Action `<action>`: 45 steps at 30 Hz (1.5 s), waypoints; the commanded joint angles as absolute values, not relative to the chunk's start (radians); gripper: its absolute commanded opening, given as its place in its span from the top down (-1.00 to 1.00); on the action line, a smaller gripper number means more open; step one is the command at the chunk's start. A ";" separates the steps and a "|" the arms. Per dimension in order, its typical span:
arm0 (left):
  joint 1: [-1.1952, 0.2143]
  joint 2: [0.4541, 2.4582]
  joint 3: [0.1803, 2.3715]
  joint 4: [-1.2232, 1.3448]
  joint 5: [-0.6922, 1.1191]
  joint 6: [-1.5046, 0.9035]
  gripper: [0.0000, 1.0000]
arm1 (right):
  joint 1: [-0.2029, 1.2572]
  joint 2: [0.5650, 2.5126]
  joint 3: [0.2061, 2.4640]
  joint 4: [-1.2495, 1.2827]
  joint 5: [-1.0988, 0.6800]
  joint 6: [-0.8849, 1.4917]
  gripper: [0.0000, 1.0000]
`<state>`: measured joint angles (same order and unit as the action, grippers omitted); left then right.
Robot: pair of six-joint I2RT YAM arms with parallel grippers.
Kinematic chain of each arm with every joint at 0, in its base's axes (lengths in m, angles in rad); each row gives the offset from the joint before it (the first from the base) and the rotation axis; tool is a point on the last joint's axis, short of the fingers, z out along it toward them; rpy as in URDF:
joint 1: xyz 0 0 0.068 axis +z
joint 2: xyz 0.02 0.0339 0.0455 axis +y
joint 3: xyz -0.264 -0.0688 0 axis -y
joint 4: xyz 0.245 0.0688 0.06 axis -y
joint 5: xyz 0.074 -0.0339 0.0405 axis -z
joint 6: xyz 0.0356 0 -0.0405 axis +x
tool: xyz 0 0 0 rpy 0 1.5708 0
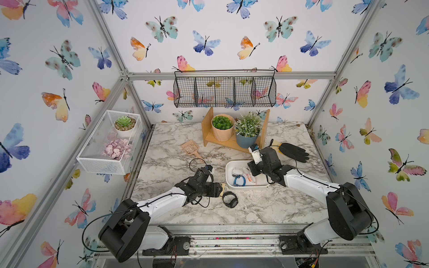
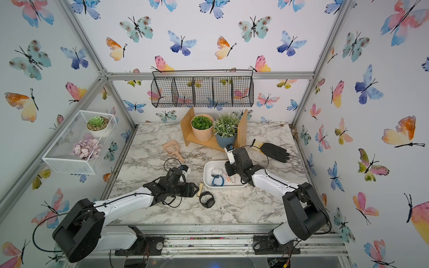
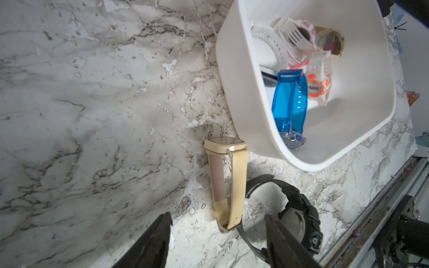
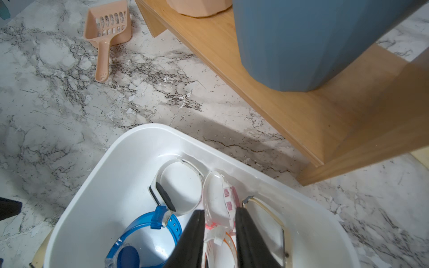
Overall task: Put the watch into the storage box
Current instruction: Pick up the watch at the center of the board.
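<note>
Cream watch (image 3: 237, 185) lies beside, perhaps touching, storage box (image 3: 234, 92).

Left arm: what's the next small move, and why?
Probably ease the left gripper forward, biased away from the black watch, so its open jaws straddle only the beige watch. That watch stands on edge on the table, outside the box, just ahead of the fingers. The black watch lies close beside it, and one finger overlaps it in the wrist view.
</note>
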<state>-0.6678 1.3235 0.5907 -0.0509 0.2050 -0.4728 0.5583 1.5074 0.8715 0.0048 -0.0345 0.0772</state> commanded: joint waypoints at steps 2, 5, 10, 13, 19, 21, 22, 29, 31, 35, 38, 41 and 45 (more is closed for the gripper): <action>-0.670 1.369 0.595 0.010 0.234 -0.452 -0.35 | 0.565 1.519 0.890 0.000 -0.054 0.064 0.41; -0.676 1.410 0.606 0.018 0.241 -0.443 -0.34 | 0.565 1.523 0.891 0.000 -0.053 0.062 0.40; -0.691 1.457 0.616 0.031 0.245 -0.437 -0.33 | 0.565 1.526 0.899 -0.005 -0.055 0.063 0.40; -0.695 1.479 0.629 0.027 0.246 -0.427 -0.32 | 0.565 1.521 0.898 -0.001 -0.057 0.064 0.39; -0.696 1.513 0.658 0.009 0.229 -0.418 -0.11 | 0.565 1.521 0.885 0.004 -0.057 0.066 0.39; -0.697 1.514 0.656 0.018 0.233 -0.421 -0.06 | 0.565 1.520 0.878 0.007 -0.058 0.067 0.39; -0.698 1.516 0.654 0.023 0.235 -0.425 -0.04 | 0.565 1.520 0.874 0.008 -0.058 0.068 0.39; -0.704 1.529 0.653 0.037 0.239 -0.435 0.03 | 0.565 1.526 0.874 0.011 -0.063 0.069 0.39; -0.706 1.535 0.656 0.037 0.238 -0.434 0.07 | 0.565 1.527 0.874 0.010 -0.064 0.070 0.39; -0.706 1.543 0.659 0.030 0.225 -0.437 0.18 | 0.565 1.523 0.873 0.009 -0.061 0.069 0.39; -0.706 1.544 0.662 0.023 0.214 -0.437 0.30 | 0.565 1.522 0.873 0.006 -0.057 0.069 0.39; -0.706 1.539 0.664 0.014 0.201 -0.435 0.42 | 0.565 1.522 0.873 0.006 -0.060 0.068 0.39; -0.706 1.526 0.669 -0.002 0.186 -0.434 0.66 | 0.565 1.525 0.874 0.009 -0.064 0.069 0.38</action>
<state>-0.7025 1.5341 0.6472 0.0238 0.2176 -0.4416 0.5579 1.5150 0.8742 0.0055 -0.0429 0.0677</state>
